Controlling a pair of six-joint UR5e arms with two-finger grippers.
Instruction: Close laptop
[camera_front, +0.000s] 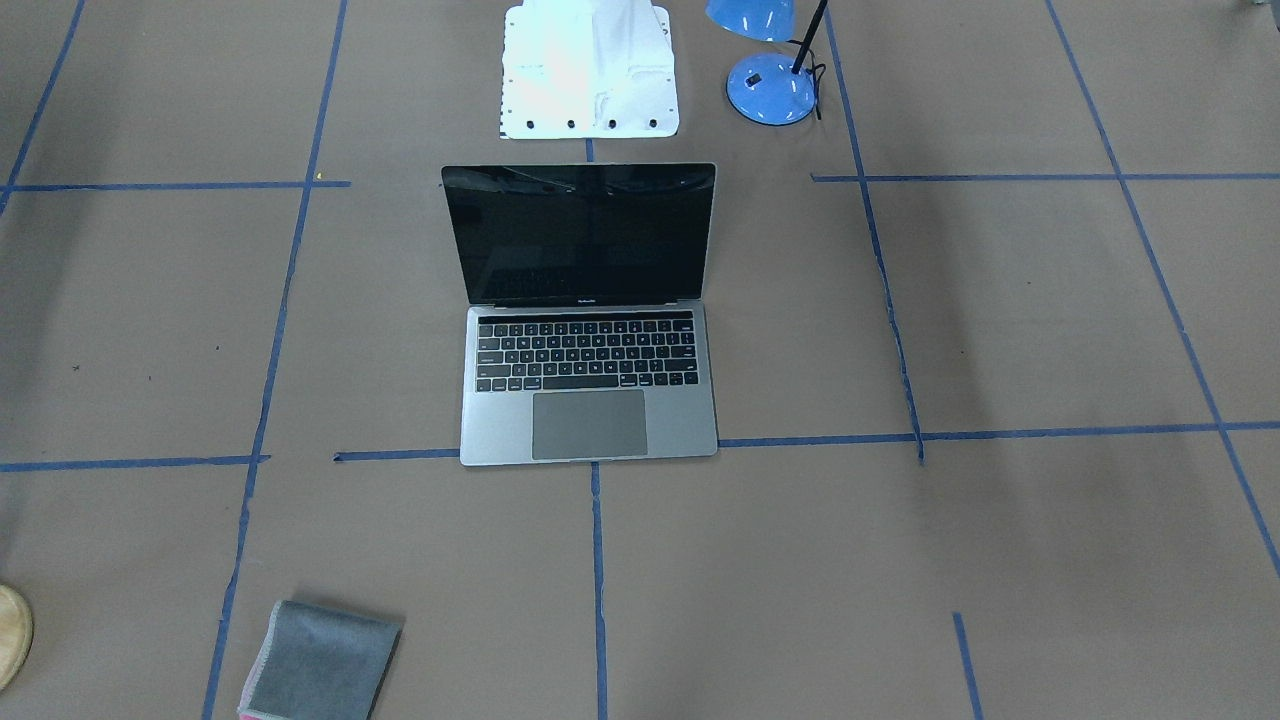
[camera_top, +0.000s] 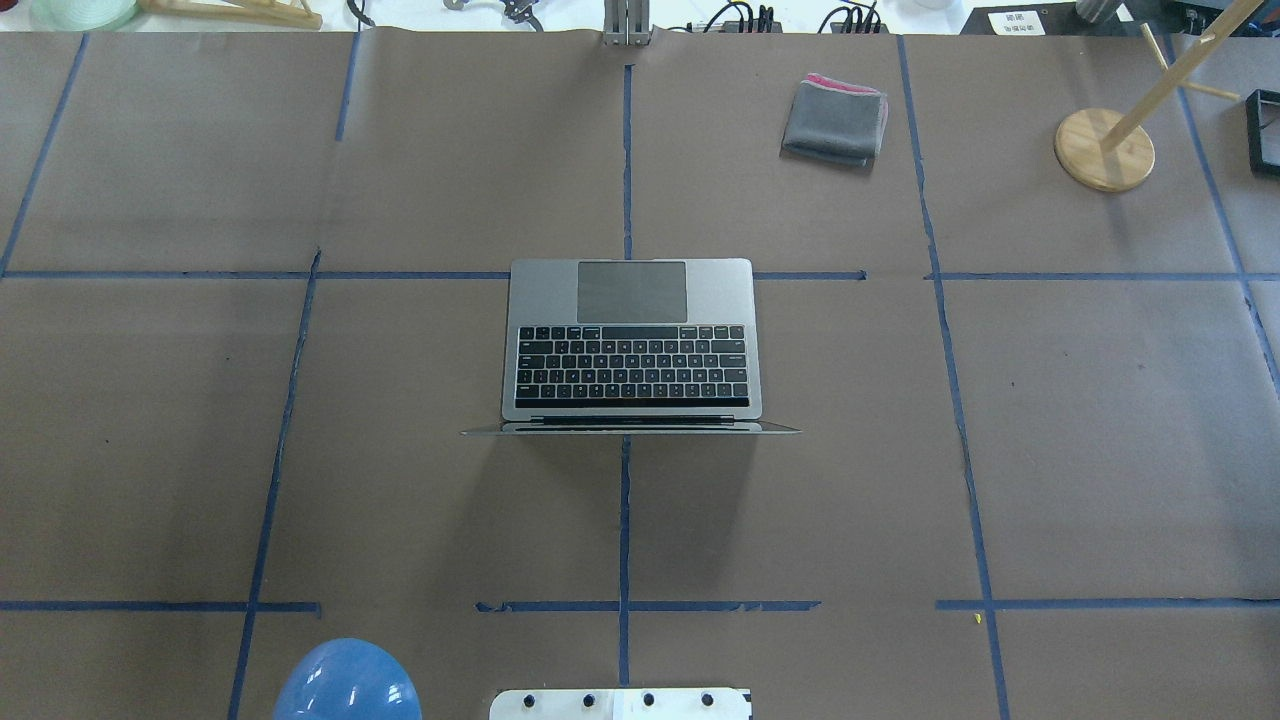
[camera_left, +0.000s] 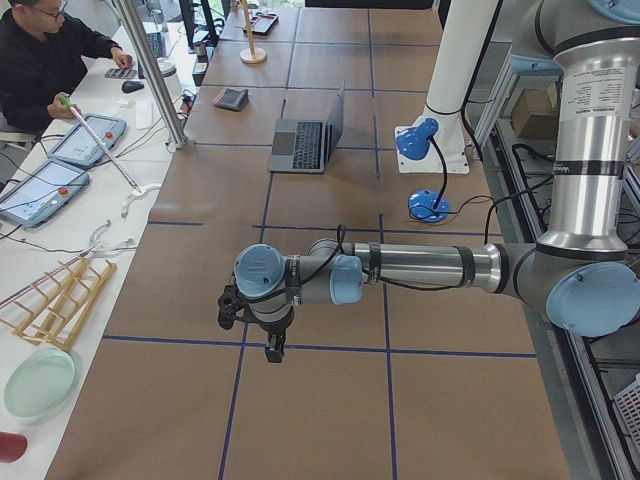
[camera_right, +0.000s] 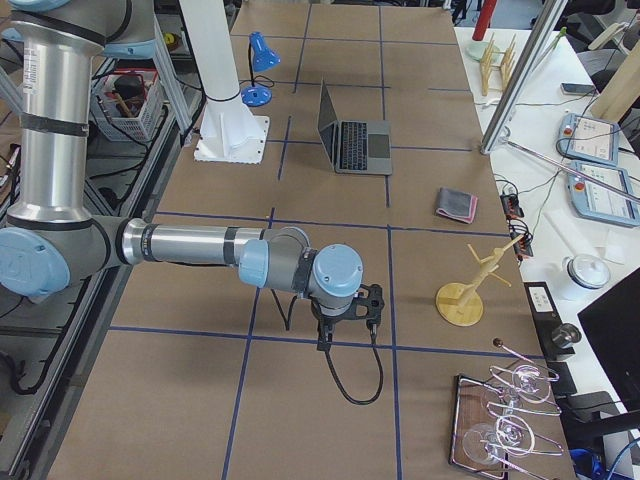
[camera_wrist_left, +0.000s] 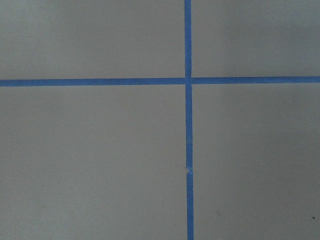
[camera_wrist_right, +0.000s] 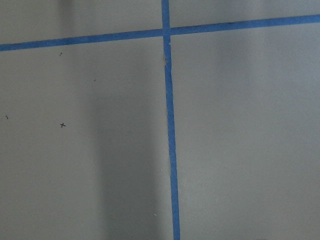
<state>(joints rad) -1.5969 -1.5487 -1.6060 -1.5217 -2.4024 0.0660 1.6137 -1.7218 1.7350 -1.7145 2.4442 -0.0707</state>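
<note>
The silver-and-blue left arm (camera_left: 420, 265) is stretching out level, its black two-finger left gripper (camera_left: 272, 347) pointing down. The right arm (camera_right: 190, 243) and right gripper (camera_right: 322, 338) are mirroring it. Finger spacing is unclear.

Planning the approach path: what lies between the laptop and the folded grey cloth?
Only bare brown paper and a blue tape line; the overhead view shows nothing else between laptop and folded grey cloth.

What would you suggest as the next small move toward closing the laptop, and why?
Probably swing the left hand in toward the top edge of the laptop lid. The lid stands open, nearly upright, with its back toward the robot, and that hand hangs over the table far off; the right hand is also far off.
</note>
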